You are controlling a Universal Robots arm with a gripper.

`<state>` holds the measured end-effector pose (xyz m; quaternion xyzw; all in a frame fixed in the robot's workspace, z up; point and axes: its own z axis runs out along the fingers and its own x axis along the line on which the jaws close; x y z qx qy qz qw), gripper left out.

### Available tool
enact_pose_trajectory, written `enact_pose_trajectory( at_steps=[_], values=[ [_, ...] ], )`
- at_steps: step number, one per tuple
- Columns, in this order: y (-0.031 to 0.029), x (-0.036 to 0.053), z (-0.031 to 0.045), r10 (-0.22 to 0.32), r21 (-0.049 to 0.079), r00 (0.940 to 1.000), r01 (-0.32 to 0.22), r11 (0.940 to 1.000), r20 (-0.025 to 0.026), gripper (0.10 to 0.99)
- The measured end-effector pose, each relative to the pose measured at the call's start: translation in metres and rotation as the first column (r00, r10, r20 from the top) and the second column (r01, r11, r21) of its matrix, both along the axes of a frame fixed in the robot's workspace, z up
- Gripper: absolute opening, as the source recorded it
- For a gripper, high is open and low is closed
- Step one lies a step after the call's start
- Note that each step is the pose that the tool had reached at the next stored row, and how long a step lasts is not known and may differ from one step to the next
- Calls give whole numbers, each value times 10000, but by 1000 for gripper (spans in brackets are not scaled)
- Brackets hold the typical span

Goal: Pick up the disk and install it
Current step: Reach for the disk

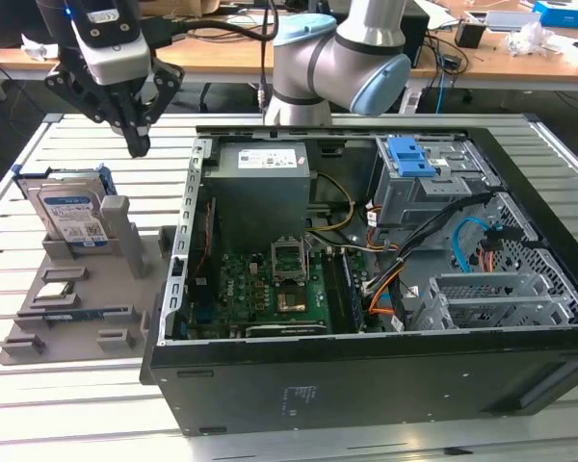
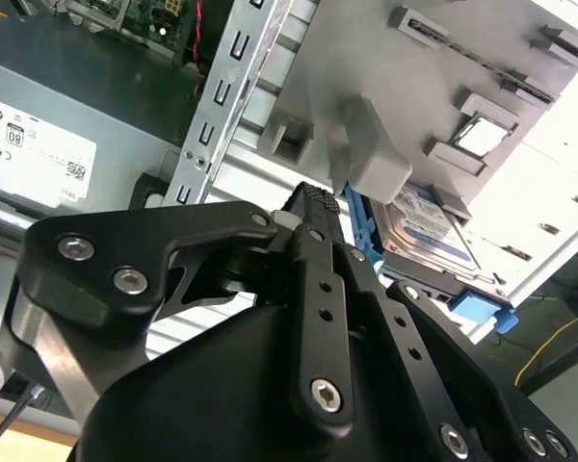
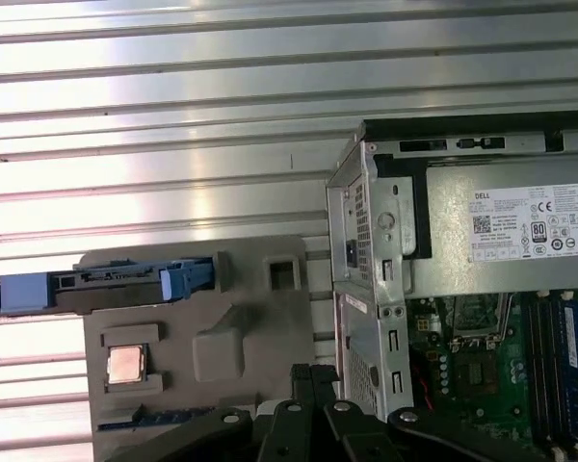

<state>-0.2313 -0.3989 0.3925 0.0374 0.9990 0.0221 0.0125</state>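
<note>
1. A ribbed aluminium surface (image 1: 77, 423) carried an open black case (image 1: 366, 395); wooden desks (image 1: 491, 60) stood behind.
2. The silver disk (image 1: 72, 214) stood upright in a grey moulded holder (image 1: 87, 289), at the exterior view's left.
3. The jaws, closed and empty, hung upper left.

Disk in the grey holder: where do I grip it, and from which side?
Come from straight above and pinch the upper edge of the disk across its flat faces, I'd judge. It stands on edge in the grey holder, lower part sunk in the slot, a grey post beside it.
</note>
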Motion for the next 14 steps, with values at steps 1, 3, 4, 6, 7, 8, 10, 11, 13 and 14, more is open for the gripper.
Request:
enact_pose_trajectory(
  at_steps=[1,3,4,6,7,8,10,11,13,14],
  values=[
    [0,-14,0,0,0,10000,0,10000,0,106],
    [0,-68,0,0,0,10000,0,10000,-1,106],
    [0,-96,-1,1,0,10000,-1,10000,0,106],
    [0,-145,-1,0,0,10000,0,10000,0,106],
    [0,-165,-1,1,0,10000,-1,10000,-1,106],
    [0,-182,-1,1,0,10000,-1,10000,0,106],
    [0,-219,-2,0,0,10000,0,10000,0,106],
    [0,-245,-2,-1,-1,10000,1,10000,0,106],
    [0,-305,-2,1,0,10000,-1,10000,-1,106],
    [0,-338,-3,0,0,10000,0,10000,0,106]
  ],
)
